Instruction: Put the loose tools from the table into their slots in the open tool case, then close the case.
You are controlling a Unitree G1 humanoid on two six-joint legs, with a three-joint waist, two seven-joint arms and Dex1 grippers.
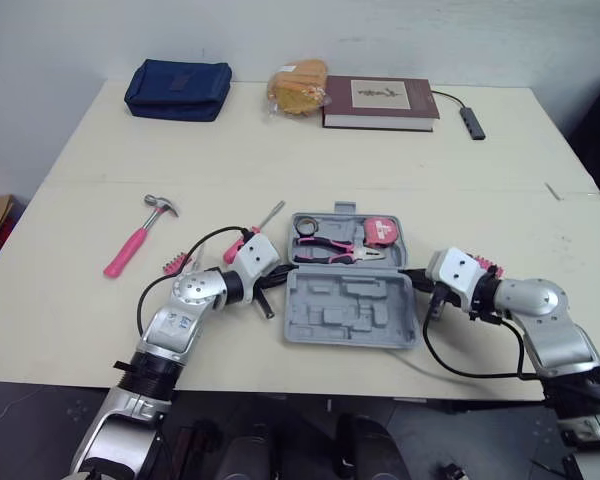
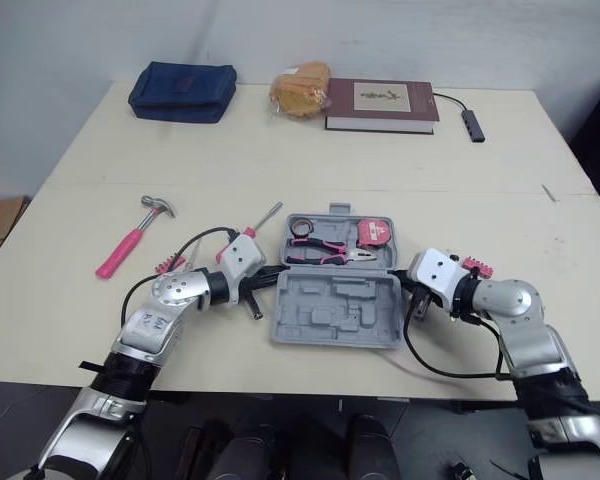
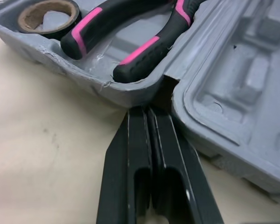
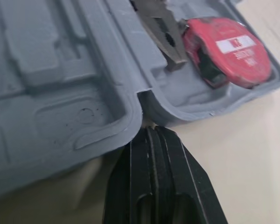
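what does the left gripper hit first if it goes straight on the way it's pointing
The grey tool case: the shut left gripper points at its side wall, at the notch where the two halves hinge, seemingly almost touching. The pliers lie just behind that wall.

The hammer [image 1: 138, 236] lies left of the open case [image 1: 352, 305]; pliers [image 1: 330, 245], tape measure [image 1: 380, 230] inside.

The two head cameras look forward and down across the table [image 1: 310, 160] from its near edge, sharing nearly the same scene. Each wrist camera sits very close to the tool case [image 1: 350, 310], at opposite ends of its hinge.
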